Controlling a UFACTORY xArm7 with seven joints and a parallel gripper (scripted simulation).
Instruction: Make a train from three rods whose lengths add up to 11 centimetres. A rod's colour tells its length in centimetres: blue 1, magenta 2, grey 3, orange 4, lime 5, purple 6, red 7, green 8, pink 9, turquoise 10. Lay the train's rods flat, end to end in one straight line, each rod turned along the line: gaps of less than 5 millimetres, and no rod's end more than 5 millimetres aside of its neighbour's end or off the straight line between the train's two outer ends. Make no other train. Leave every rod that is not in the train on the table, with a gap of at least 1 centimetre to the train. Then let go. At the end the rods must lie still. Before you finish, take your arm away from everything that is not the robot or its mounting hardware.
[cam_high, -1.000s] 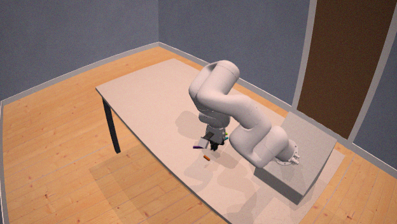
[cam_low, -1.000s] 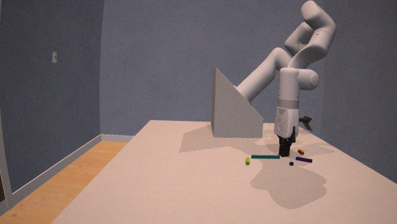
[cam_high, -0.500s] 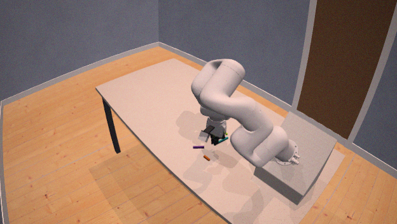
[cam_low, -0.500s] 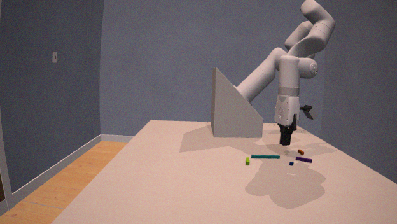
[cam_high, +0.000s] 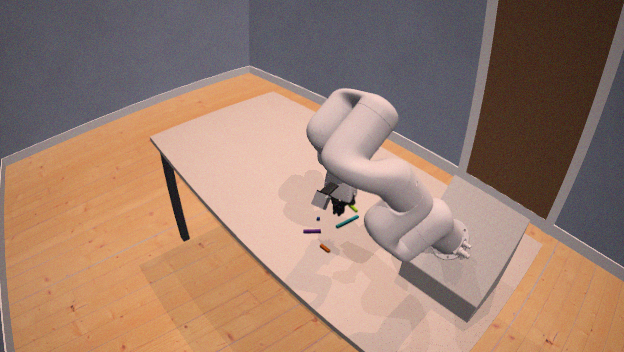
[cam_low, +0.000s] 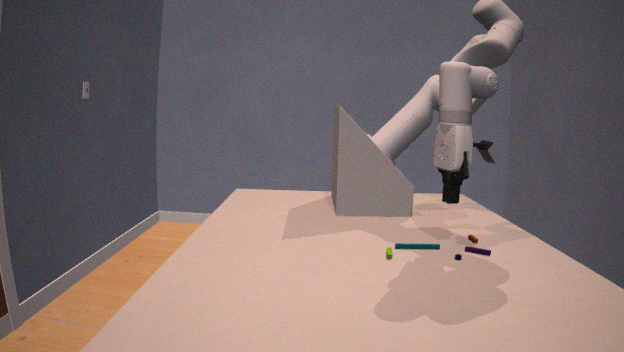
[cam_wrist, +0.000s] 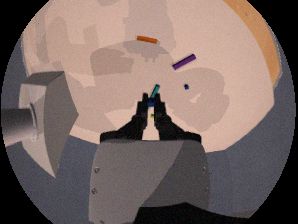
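Note:
My gripper (cam_high: 338, 212) (cam_low: 451, 201) (cam_wrist: 151, 100) is raised above the table, shut on a small blue rod (cam_wrist: 151, 103) that shows between the fingertips in the wrist view. A second blue rod (cam_high: 318, 218) (cam_low: 458, 257) (cam_wrist: 186, 87) lies on the table near the purple rod (cam_high: 312, 231) (cam_low: 478, 251) (cam_wrist: 184, 62). The orange rod (cam_high: 325, 248) (cam_low: 473, 239) (cam_wrist: 147, 39) lies apart, turned differently from the purple one. The turquoise rod (cam_high: 347, 221) (cam_low: 417, 246) (cam_wrist: 156, 91) and lime rod (cam_high: 353, 208) (cam_low: 389, 253) lie on the other side; the fingers partly hide them in the wrist view. No rods lie end to end.
The rods lie on a pale table (cam_high: 225, 150) (cam_low: 250, 280). The arm's grey wedge-shaped base (cam_high: 450, 285) (cam_low: 370, 185) stands at one end of it. Shadows of the arm fall around the rods.

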